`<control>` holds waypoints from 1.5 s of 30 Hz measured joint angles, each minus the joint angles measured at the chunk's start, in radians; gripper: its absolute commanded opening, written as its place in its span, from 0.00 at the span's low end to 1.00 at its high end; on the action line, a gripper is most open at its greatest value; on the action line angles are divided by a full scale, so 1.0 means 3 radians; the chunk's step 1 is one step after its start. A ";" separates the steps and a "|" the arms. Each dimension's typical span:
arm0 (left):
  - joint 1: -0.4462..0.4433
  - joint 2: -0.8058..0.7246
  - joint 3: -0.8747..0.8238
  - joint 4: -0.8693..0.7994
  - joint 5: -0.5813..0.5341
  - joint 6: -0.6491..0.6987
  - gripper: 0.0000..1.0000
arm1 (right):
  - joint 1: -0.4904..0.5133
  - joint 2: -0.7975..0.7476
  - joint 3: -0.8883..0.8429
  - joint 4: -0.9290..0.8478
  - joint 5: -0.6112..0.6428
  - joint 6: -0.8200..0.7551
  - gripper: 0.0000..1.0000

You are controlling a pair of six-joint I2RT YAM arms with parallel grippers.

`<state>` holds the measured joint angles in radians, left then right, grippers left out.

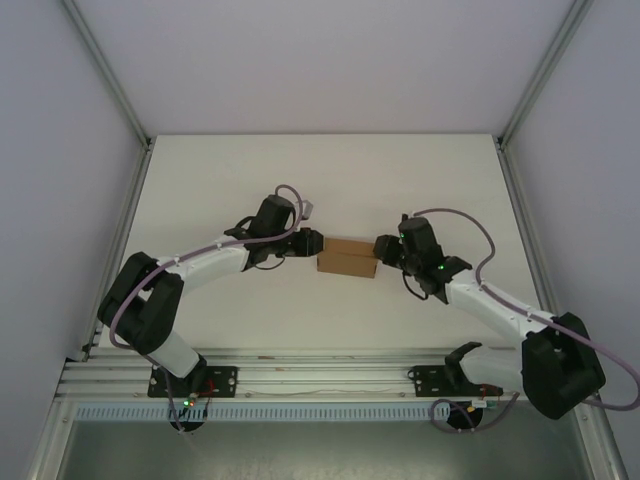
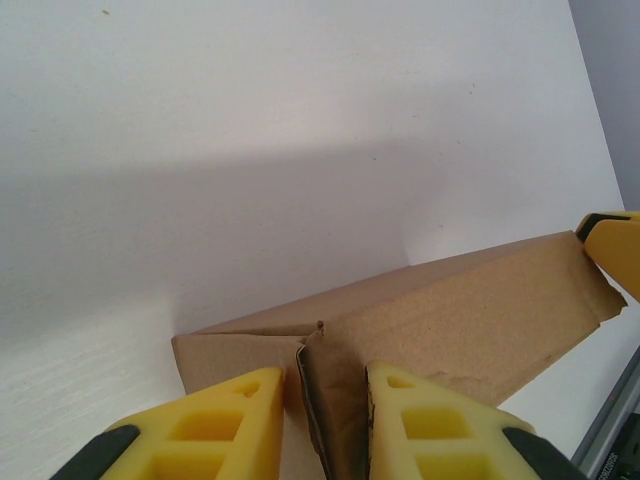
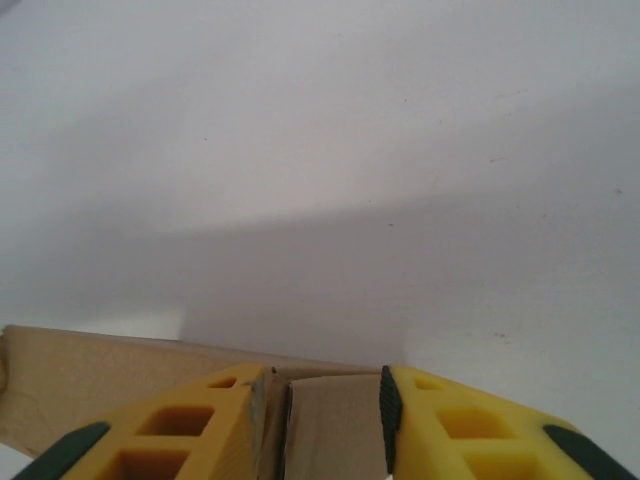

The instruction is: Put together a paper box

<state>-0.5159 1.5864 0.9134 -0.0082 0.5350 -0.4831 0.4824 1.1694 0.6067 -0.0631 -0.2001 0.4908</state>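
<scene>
The paper box (image 1: 346, 258) is a small plain brown cardboard box lying mid-table, folded into shape. My left gripper (image 1: 312, 243) is at its left end. In the left wrist view the box (image 2: 470, 310) runs off to the right, and my left gripper (image 2: 325, 385) stands open astride a bent end flap (image 2: 335, 400). The flap touches the right finger, with a gap on the left. My right gripper (image 1: 383, 248) is at the box's right end. In the right wrist view my right gripper (image 3: 325, 385) is open around the end flap (image 3: 335, 425), which nearly fills the gap.
The white table (image 1: 320, 180) lies bare around the box, with grey walls and metal posts along its sides. The aluminium base rail (image 1: 320, 375) runs along the near edge. A yellow finger (image 2: 615, 245) of the right gripper shows at the box's far end.
</scene>
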 measured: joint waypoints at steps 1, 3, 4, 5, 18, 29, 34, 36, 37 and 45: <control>0.0000 0.0000 -0.0001 0.0001 0.0000 0.0000 0.25 | -0.0019 -0.0008 -0.0041 0.0076 -0.0055 -0.0008 0.26; 0.0000 0.0005 -0.0001 0.0009 -0.0001 -0.0010 0.23 | -0.0037 -0.0029 -0.0145 0.0277 -0.0144 -0.0055 0.24; 0.0000 0.0006 -0.0001 0.0018 -0.0001 -0.0022 0.23 | -0.0042 -0.0039 -0.0209 0.0387 -0.0163 -0.0093 0.24; 0.0000 0.0006 -0.0003 0.0022 -0.0001 -0.0027 0.22 | -0.0048 -0.0053 -0.0294 0.0525 -0.0186 -0.0148 0.24; 0.0069 0.0023 -0.0079 0.0197 0.0022 -0.0123 0.19 | 0.0359 0.0024 -0.1136 0.2258 0.0324 -0.1136 0.18; 0.0071 -0.0031 -0.0125 0.0239 -0.0014 -0.0097 0.37 | 0.0467 0.0039 -0.1035 0.2214 0.0552 -0.1397 0.32; 0.0067 -0.0032 0.0151 -0.0197 -0.0186 0.0062 0.80 | 0.0534 -0.0322 -0.0486 0.1214 0.0342 -0.1488 0.67; 0.0062 -0.0039 0.0360 -0.0343 -0.0298 0.0135 1.00 | 0.0526 -0.0449 -0.0189 0.0922 0.0285 -0.1568 0.84; 0.0062 -0.0056 0.0463 -0.0385 -0.0357 0.0158 1.00 | 0.0511 -0.0478 -0.0041 0.0804 0.0243 -0.1615 0.94; 0.0340 -0.0563 0.0632 -0.0542 -0.0949 0.0305 1.00 | 0.0263 0.0169 0.1012 -0.0359 -0.0744 -0.2770 1.00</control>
<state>-0.4141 1.4174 1.1030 -0.1707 0.2504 -0.3916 0.5613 1.2201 0.9104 -0.1707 -0.4232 -0.3401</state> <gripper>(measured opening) 0.998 0.998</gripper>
